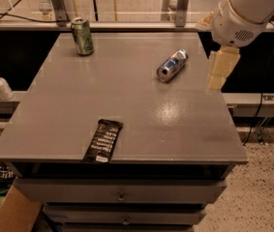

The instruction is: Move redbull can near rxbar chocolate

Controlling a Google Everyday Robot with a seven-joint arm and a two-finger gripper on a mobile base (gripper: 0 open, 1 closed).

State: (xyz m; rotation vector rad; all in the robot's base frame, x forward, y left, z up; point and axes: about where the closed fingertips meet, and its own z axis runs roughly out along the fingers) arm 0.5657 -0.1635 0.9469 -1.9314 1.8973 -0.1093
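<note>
The slim, shiny redbull can (172,65) lies on its side right of centre on the matte grey surface (127,95), well apart from the flat, dark-wrapped rxbar chocolate (103,140) at the front edge. The cream end effector (220,70) hangs by the right edge; it is spread wide open.

Dim and warm overall, with a soft glare patch on the table (169,114) right of centre, glints on the redbull can (172,65), deep shadow under the tabletop, and the pale gripper (219,77) lit brightly beside the table's right edge.
</note>
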